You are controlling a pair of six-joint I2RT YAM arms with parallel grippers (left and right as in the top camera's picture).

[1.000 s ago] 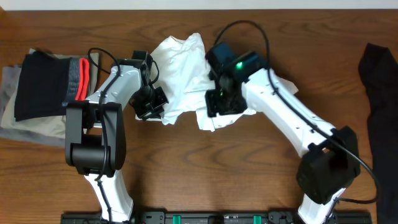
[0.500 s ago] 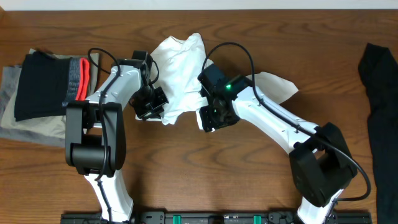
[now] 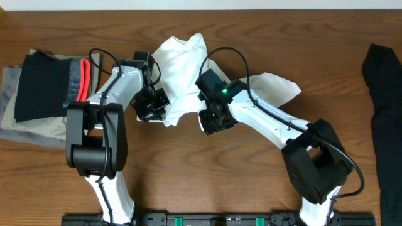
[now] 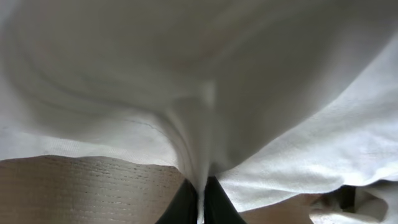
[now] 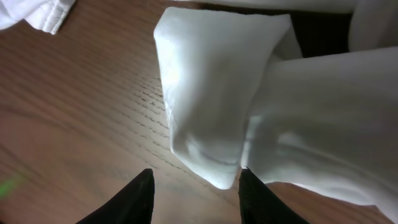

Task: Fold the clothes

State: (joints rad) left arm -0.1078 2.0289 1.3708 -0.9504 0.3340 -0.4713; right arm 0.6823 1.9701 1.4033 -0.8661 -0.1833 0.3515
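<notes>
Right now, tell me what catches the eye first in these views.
A crumpled white garment sprawls mid-table between both arms. The left end effector pinches a fold of it; the right end effector stands open around another fold. A folded stack sits far left, a dark garment at the right edge.

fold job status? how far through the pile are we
Done: a folded stack sits at far left. In hand: the white shirt, crumpled in the middle; the left gripper is shut on a pinch of it, and the right gripper has its jaws apart either side of a fold. Left: finishing that shirt, then the black garment lying unfolded at the right edge.
</notes>
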